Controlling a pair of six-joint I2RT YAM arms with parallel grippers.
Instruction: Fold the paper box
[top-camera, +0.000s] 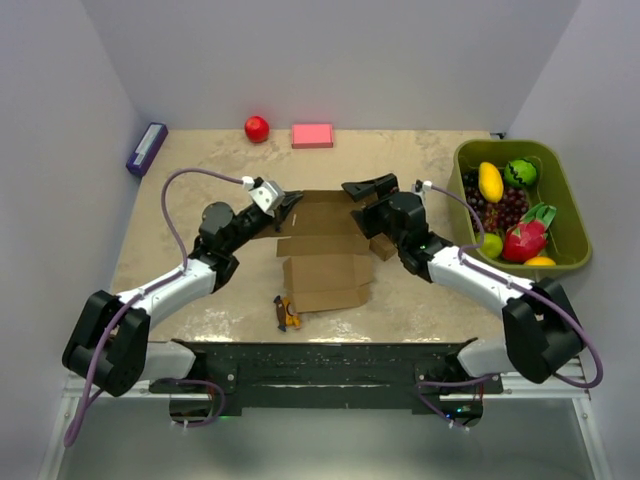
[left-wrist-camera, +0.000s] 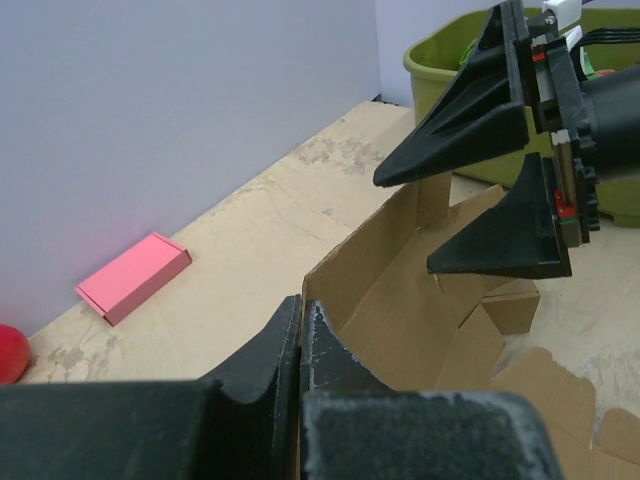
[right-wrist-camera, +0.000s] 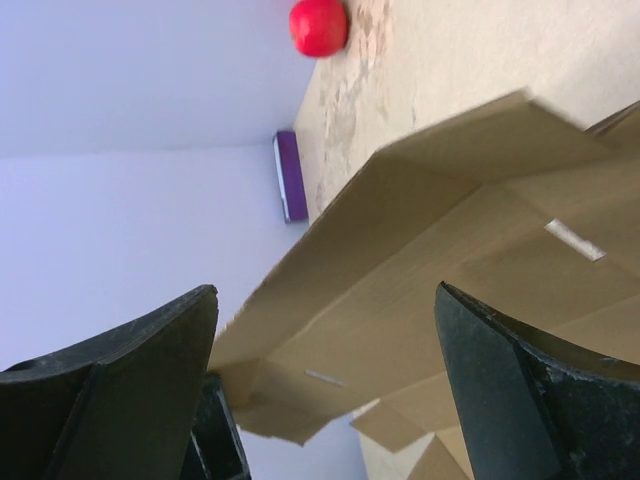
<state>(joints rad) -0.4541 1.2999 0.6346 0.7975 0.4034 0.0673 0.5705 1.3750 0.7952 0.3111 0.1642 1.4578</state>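
Observation:
The paper box is a brown cardboard sheet, partly folded, lying mid-table with its far wall raised. My left gripper is at the box's far left corner. In the left wrist view its fingers are shut on the upright edge of that wall. My right gripper hovers over the far right end with its jaws wide apart, and it also shows in the left wrist view. In the right wrist view the raised cardboard lies beyond the open fingers, with nothing between them.
A green bin of fruit stands at the right. A red ball, a pink block and a purple object sit along the back. A small orange-and-black toy lies in front of the box. A small cardboard piece lies under the right arm.

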